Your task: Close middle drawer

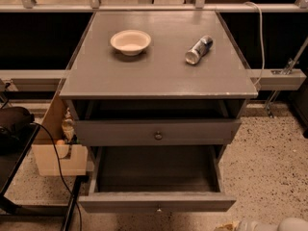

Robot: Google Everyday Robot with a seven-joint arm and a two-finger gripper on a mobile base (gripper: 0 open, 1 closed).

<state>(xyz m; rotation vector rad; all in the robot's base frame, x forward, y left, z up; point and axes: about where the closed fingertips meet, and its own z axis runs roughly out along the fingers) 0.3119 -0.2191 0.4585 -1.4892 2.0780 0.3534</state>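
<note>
The middle drawer [156, 201] is pulled far out of the grey cabinet, towards me. Its low flat front has a small round knob [158, 209] at the lower edge of the view, and its inside [156, 170] is empty. Above it, the taller-fronted drawer [156, 131] with a bigger knob [158, 135] stands slightly out. The lowest drawer is hidden. My gripper [269, 224] shows only as a pale rounded part at the bottom right edge, right of and below the middle drawer's front corner, apart from it.
On the cabinet top [159, 76] stand a cream bowl [130, 41] and a lying metal can [198, 49]. A cardboard box [55, 150] and a black cable [60, 172] are on the left. A dark stand [14, 129] is at far left. Speckled floor [269, 167] lies on the right.
</note>
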